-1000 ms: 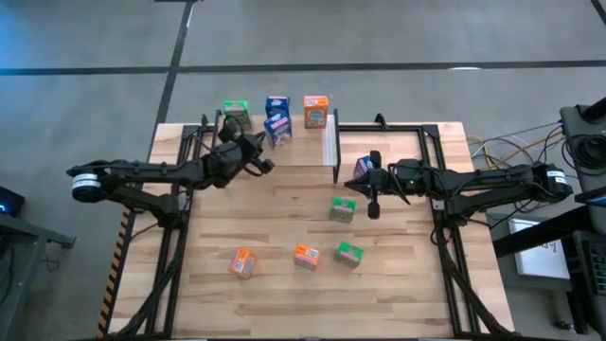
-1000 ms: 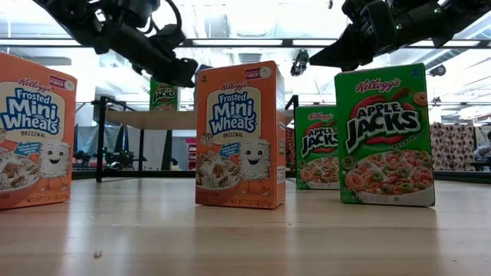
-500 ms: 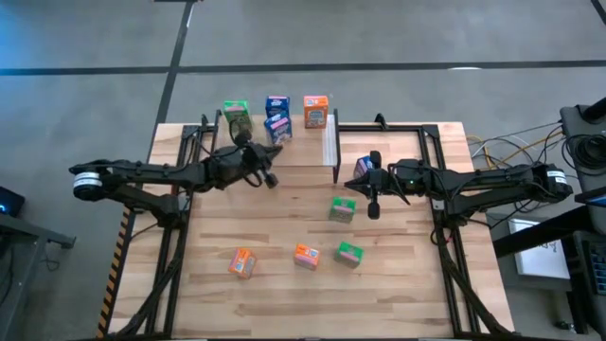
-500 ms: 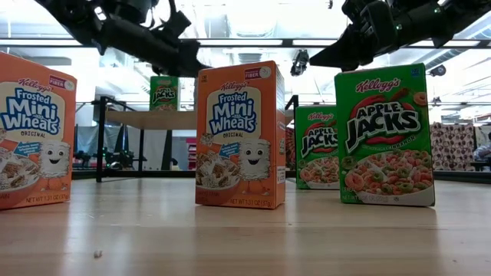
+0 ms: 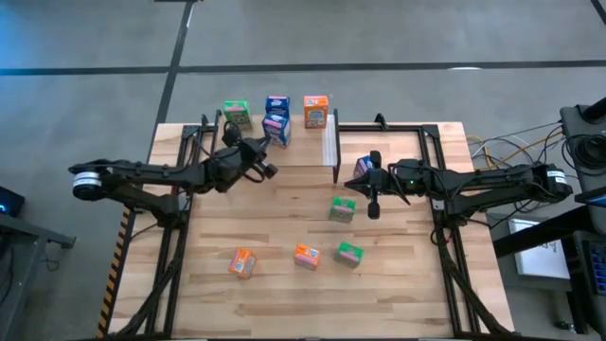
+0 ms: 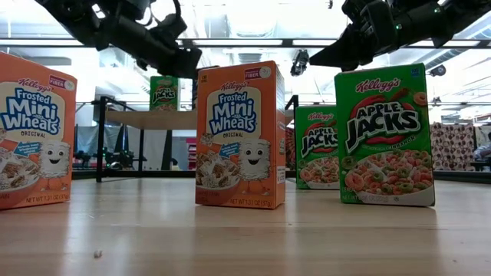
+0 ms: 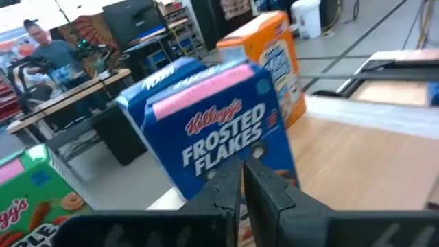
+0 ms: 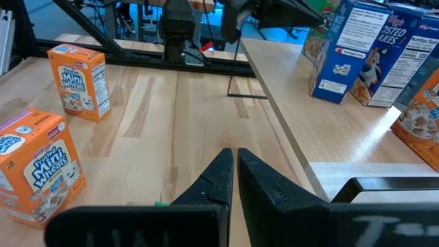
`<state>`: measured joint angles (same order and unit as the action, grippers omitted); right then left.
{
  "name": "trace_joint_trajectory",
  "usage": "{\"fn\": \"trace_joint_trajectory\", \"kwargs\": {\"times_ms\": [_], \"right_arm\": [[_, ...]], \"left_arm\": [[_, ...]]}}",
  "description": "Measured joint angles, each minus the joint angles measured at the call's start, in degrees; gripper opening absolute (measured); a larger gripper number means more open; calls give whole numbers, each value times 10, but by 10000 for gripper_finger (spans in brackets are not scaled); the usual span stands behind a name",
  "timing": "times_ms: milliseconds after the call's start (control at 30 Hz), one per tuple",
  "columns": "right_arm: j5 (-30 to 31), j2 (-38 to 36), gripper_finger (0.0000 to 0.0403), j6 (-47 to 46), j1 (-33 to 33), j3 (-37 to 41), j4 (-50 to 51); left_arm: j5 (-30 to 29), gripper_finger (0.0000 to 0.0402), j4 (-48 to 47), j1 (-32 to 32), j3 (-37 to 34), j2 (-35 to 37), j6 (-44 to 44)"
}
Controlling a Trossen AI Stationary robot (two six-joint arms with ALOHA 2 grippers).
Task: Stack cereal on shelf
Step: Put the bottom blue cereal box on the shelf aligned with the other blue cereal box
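Note:
On the shelf at the table's far side stand a green cereal box, two blue ones and an orange one. My left gripper is shut and raised, and its tips sit right in front of the nearer blue box. My right gripper is shut, raised and holds nothing, just right of the shelf's white end strip. Under it, another blue box is partly hidden. Two green boxes and two orange ones stand on the table. My left gripper points its shut fingers nearly level at the lower printed front of the nearer blue box, from the table's near-left side. I cannot tell whether the tips touch the box. The box stands on the shelf.
Black frame rails run along both sides of the table. The low view shows the orange boxes and green boxes close up. Bare wood lies between them and the shelf.
My left gripper has swung a little by the shelf's front and tipped slightly upward, staying shut. The nearer blue box, askew a second ago, now stands straighter on the shelf.

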<state>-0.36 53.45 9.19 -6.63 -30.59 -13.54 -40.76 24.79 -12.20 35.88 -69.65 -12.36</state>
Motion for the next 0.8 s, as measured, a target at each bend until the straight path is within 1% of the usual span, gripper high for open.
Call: {"fn": "trace_joint_trajectory", "kwargs": {"times_ms": [233,300,367,433,500,667,800], "right_arm": [[0,0,13,4,0,0,0],[0,0,13,4,0,0,0],[0,0,13,4,0,0,0],[0,0,13,3,0,0,0],[0,0,13,3,0,0,0],[0,0,13,4,0,0,0],[0,0,13,4,0,0,0]], "left_arm": [[12,1,-5,4,0,21,8],[38,1,-6,4,0,20,20],[88,1,1,4,0,14,37],[109,1,20,4,0,-1,51],[110,1,44,3,0,-17,53],[68,1,100,2,0,-56,40],[57,1,122,-7,0,-77,39]]}}
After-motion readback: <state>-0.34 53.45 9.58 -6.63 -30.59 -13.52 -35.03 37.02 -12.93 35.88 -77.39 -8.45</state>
